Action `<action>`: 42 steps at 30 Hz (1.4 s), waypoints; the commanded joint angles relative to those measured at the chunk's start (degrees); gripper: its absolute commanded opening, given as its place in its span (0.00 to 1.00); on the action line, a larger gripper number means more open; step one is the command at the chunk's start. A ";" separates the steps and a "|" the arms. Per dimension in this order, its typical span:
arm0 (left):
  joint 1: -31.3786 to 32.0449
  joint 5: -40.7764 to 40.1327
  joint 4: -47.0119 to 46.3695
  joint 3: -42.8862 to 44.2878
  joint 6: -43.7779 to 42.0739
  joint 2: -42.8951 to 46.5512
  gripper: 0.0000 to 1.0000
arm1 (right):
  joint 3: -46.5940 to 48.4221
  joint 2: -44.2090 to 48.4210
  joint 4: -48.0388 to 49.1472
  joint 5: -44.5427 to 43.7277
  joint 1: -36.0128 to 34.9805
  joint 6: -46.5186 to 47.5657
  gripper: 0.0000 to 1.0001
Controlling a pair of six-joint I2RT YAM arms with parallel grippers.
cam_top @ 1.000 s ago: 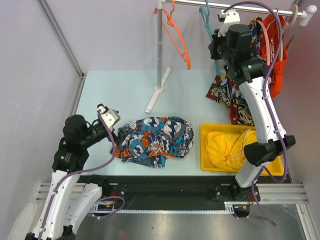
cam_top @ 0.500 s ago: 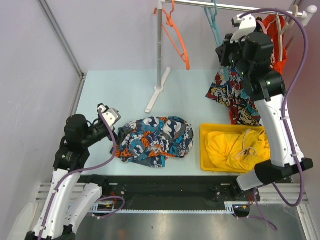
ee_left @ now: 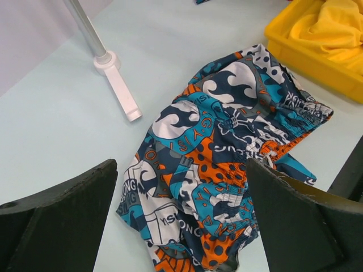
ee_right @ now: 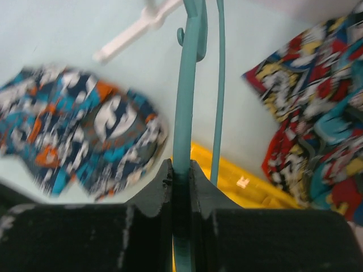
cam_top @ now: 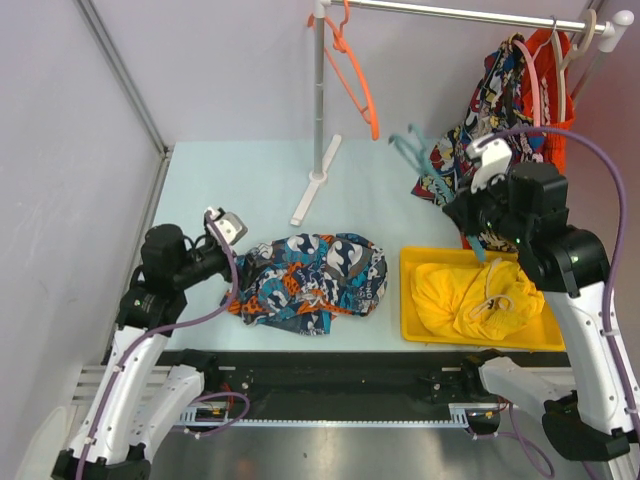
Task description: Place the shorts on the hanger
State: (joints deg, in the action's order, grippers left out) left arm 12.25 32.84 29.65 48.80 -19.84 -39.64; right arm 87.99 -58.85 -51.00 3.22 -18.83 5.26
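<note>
The shorts (cam_top: 312, 276), in a navy, teal, orange and white print, lie crumpled on the table near the front edge. My left gripper (cam_top: 238, 256) hovers at their left end. It stands open in the left wrist view, with the shorts (ee_left: 227, 170) between and below the wide-apart fingers (ee_left: 62, 215). My right gripper (cam_top: 470, 212) is shut on the thin teal hanger (cam_top: 415, 150), which it holds in the air above the table's right side. In the right wrist view the hanger (ee_right: 187, 85) runs up out of the closed right gripper (ee_right: 180, 167).
A yellow bin (cam_top: 407, 300) holding a yellow garment (cam_top: 480, 300) sits at the front right. The rack's pole (cam_top: 320, 100) and white foot (cam_top: 315, 185) stand at the back. An orange hanger (cam_top: 358, 85) and comic-print shorts (cam_top: 500, 95) hang on the rail.
My right arm has come down and forward from the rail with the teal hanger in its grip. The left gripper has barely shifted beside the shorts.
</note>
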 commanded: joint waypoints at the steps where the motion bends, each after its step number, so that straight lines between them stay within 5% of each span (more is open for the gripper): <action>1: 0.23 4.68 -5.91 -3.18 1.04 2.90 1.00 | -1.59 2.69 -12.35 16.00 -0.07 8.70 0.00; 9: 0.23 16.44 -5.04 -5.38 -7.91 2.99 0.99 | -3.96 3.22 -22.64 38.85 -1.90 19.42 0.00; 17: 1.63 26.22 -0.04 -5.29 -14.88 0.79 0.95 | -3.96 -0.82 -17.65 39.23 -14.64 21.64 0.00; 22: 5.67 27.72 5.49 -5.64 -19.62 -1.05 0.83 | -3.96 -3.02 -15.79 37.73 -19.22 23.04 0.00; 25: 9.10 26.05 8.05 -6.34 -22.26 -1.41 0.66 | -3.87 -3.81 -15.18 36.77 -20.72 23.48 0.00; 28: 9.55 24.73 8.41 -6.87 -22.62 -1.41 0.28 | -3.79 -4.26 -15.27 36.33 -21.33 24.97 0.00; 29: 9.55 24.38 8.58 -6.52 -22.44 -1.58 0.03 | -3.79 -4.52 -15.35 36.24 -21.60 25.41 0.00; 30: 9.55 23.07 7.89 -6.43 -20.61 -1.67 0.00 | -3.79 -4.69 -15.27 35.02 -21.77 25.94 0.00; 32: 9.46 21.74 7.27 -6.17 -18.49 -1.50 0.00 | -3.79 -5.05 -14.31 32.56 -21.95 24.02 0.15; 33: 9.55 21.04 6.92 -6.08 -16.83 -1.06 0.00 | -3.79 -5.13 -12.30 29.15 -22.13 21.31 0.26; 34: 9.46 20.78 6.83 -6.08 -16.29 -0.88 0.00 | -3.70 -5.31 -11.41 27.47 -22.30 20.59 0.52; 37: 9.55 18.50 6.47 -5.90 -14.71 -0.35 0.01 | -3.17 -5.40 -8.33 22.54 -24.76 21.01 0.80; 42: 9.55 16.20 9.54 -3.54 -16.98 -3.33 0.00 | 2.08 -11.10 -9.02 18.58 -29.76 24.80 0.86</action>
State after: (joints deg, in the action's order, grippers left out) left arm 21.54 50.26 37.82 42.13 -36.42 -41.17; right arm 84.68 -65.82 -62.61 26.87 -45.30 27.73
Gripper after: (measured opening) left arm 0.077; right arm 0.871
